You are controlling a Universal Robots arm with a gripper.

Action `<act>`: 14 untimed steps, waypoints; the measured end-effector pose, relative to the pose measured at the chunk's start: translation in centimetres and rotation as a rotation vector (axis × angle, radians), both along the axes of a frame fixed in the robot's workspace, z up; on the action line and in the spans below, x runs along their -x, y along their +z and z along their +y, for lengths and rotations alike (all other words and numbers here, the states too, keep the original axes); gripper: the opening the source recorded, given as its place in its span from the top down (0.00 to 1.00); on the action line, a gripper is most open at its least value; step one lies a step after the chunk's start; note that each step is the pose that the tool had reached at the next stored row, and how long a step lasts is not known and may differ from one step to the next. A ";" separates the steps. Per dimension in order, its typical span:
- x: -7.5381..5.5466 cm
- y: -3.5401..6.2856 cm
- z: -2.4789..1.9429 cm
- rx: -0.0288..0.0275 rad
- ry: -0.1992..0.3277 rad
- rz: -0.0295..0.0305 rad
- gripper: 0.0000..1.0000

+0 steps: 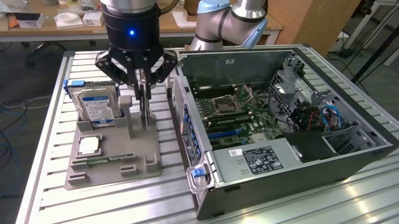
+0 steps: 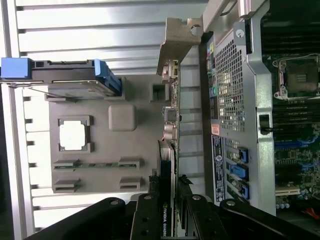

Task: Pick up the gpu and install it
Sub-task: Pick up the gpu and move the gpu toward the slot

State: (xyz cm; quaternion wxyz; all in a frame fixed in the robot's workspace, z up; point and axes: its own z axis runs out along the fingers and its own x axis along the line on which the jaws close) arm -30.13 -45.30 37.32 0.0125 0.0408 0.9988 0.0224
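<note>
A case (image 1: pixel 299 196) lies open side up at the exterior view's right, so a card can go in from above. Just beside it, at that view's left, sits a gray tray (image 1: pixel 112 176). Over the tray, the gripper (image 1: pixel 145 91) pinches the gpu (image 1: pixel 146 116) between its fingers. The card hangs on edge.

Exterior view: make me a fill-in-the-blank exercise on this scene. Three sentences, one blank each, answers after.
1. The gripper is shut on the thin upright ____, over the grey tray.
2. The hard drive standing in that tray carries a ____ label.
3. The open computer case lies on the exterior view's ____ of the grey tray.
Missing words: gpu; blue; right.
</note>
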 end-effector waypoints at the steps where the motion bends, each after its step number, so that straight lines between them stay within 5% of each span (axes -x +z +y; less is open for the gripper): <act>1: 0.0 0.16 0.00 -0.0002 0.000 0.0000 0.74; 14: 0.0 2.27 0.00 -0.0007 0.000 0.0000 0.74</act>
